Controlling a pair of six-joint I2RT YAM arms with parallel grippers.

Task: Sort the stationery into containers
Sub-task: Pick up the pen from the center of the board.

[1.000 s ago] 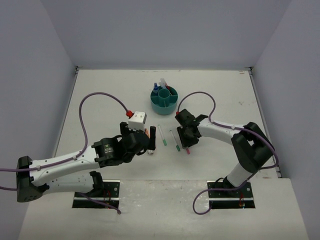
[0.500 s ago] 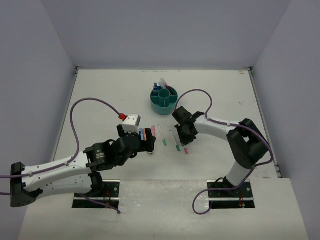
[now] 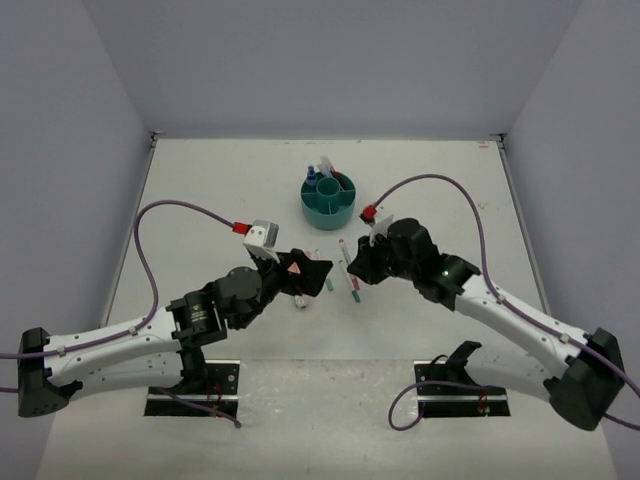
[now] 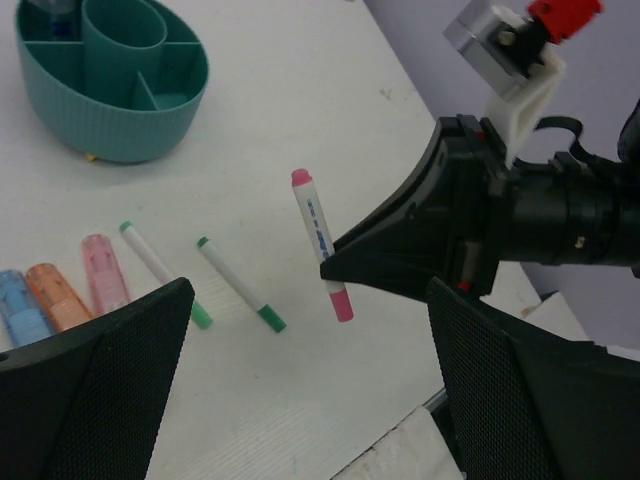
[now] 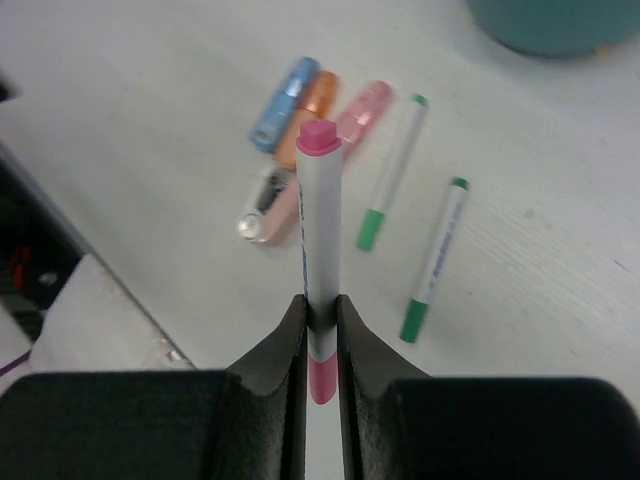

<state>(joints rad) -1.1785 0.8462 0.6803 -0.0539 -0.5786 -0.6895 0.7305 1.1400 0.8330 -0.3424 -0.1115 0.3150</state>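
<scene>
Since a second ago the right arm has swung outward and lifted the pink-capped pen [image 5: 320,230] off the table [image 3: 200,200] — the right gripper [image 5: 320,310] pinches it near its lower end, short of the teal organiser [image 4: 110,120]. Best to carry it high over the rim and release only above a compartment. The left gripper [image 3: 303,272] gapes wide, holding nothing. On the table lie two green-capped pens [image 5: 392,172], three stubby markers [image 5: 310,110] — blue, orange, pink — and one small pale item [image 5: 265,208], perhaps an eraser.

We take this for robotics lab test cell. We see white table [image 3: 200,190] boxed by plain grey walls [image 3: 330,60] on three sides, left arm [image 3: 120,338] and right arm [image 3: 520,320] bolted to black plates [image 3: 170,403] at near edge, purple cables [image 3: 440,177] looping loose above table.
</scene>
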